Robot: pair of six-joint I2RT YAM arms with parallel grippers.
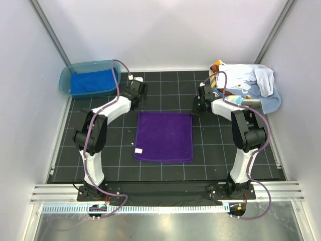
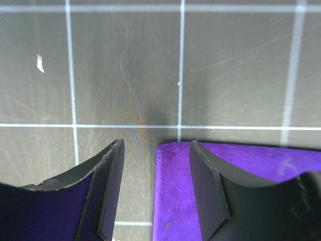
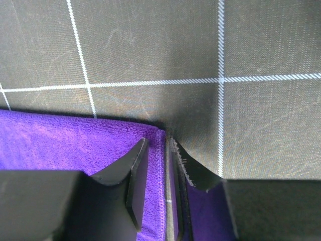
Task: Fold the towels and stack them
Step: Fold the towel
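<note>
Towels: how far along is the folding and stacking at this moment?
Done: a blue towel lies in the teal tub, seemingly folded. In hand: the purple towel lies flat on the mat, jaws open at both far corners. Left: the mixed pile at far right.

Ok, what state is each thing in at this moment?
purple towel: lying flat and square on the mat.
blue towel: folded, inside the teal tub.
towel pile: crumpled, unfolded, far right.
left gripper: open, over the purple towel's far left corner.
right gripper: slightly open, over its far right corner.
</note>
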